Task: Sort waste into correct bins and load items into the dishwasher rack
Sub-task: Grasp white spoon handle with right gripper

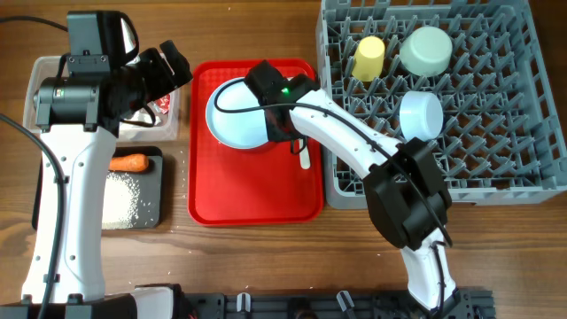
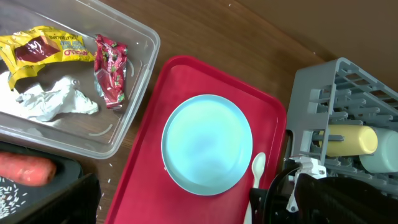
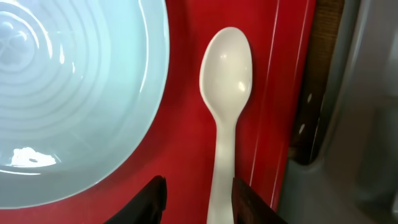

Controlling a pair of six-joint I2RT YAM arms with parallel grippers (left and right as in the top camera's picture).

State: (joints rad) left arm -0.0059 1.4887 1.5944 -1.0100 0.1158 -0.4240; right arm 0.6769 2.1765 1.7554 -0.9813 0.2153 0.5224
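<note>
Two fingers [image 3: 155, 202] of my right gripper [image 3: 200, 186] stand apart astride the white spoon [image 3: 225, 81]
The plate [image 3: 74, 93] rim crowds one side, tray [image 3: 289, 74] lip and rack [image 3: 367, 93] the other

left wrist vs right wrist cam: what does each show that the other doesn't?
Only left wrist: clear rectangular plastic tub holding a crumpled yellow wrapper, crumpled red wrapper and white tissue wad; orange carrot and white rice grains in the black tray; yellow plastic cup.
Only right wrist: a clear view of the right gripper's jaws astride the handle of the white plastic spoon.
Both: that spoon beside the large pale blue plate on the red serving tray, plus the grey pegged rack, only a blurred edge in the right wrist view.
</note>
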